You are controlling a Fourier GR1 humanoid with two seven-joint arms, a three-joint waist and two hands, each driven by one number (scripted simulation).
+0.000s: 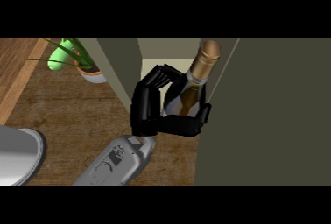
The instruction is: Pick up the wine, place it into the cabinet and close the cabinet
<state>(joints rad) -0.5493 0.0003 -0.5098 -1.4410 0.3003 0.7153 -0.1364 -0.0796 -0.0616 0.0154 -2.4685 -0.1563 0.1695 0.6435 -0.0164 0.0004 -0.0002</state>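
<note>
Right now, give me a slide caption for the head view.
Right hand holds the wine bottle upright inside the open cabinet.

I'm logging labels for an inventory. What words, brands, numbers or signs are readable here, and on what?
None can be read.
Wine bottle, held by the hand: gold foil and a pale patch, no legible text.
Forearm: dark markings, too blurred to read.
Potted plant: no markings.

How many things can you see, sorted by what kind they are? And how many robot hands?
Wine bottle: 1
Potted plant: 1
Cabinet: 1
Robot hand, curled round the bottle: 1
Grey forearms, one at the middle, one at the left edge: 2
Total: 6
</note>
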